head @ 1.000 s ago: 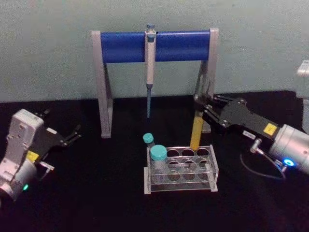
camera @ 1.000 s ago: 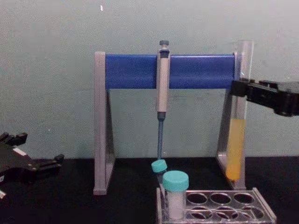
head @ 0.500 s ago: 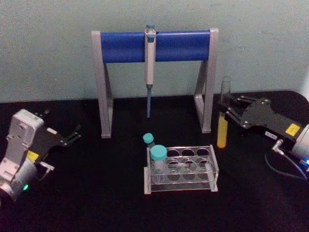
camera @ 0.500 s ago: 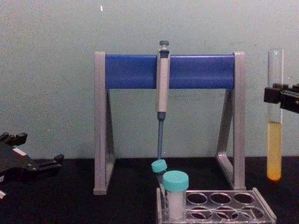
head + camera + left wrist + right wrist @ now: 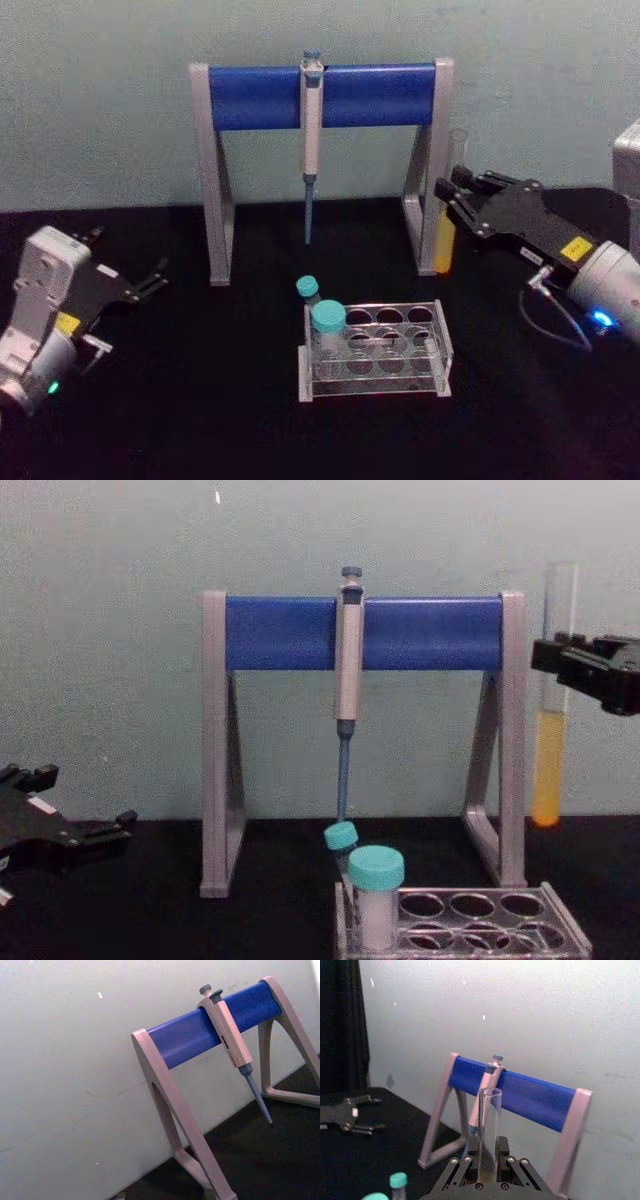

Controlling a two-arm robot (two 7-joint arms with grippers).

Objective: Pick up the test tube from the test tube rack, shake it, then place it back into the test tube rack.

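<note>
Well, I judge this to be the shaking step: the right gripper (image 5: 455, 203) is clenched on the test tube (image 5: 444, 240), which hangs upright in the air and clear of the test tube rack (image 5: 441, 347). From the chest camera the fingers (image 5: 572, 661) pinch the bare glass above the yellow liquid, the open mouth standing above them and the filled part hanging below. My wrist camera looks straight up the clear glass between the closed fingers.

Seen from that gripper, the rack sits lower down, nearer the body and off to its left, well apart from the tube's bottom. The pipette stand (image 5: 320, 95) has its right upright just to the gripper's left.

Next, as I read it, the move calls for ending the shake, then carrying the tube left and down over an empty hole, held plumb because it has no cap. The stand's leg is the thing to avoid.

The left gripper (image 5: 152, 280) sits parked far across the table, fingers apart and holding nothing.
</note>
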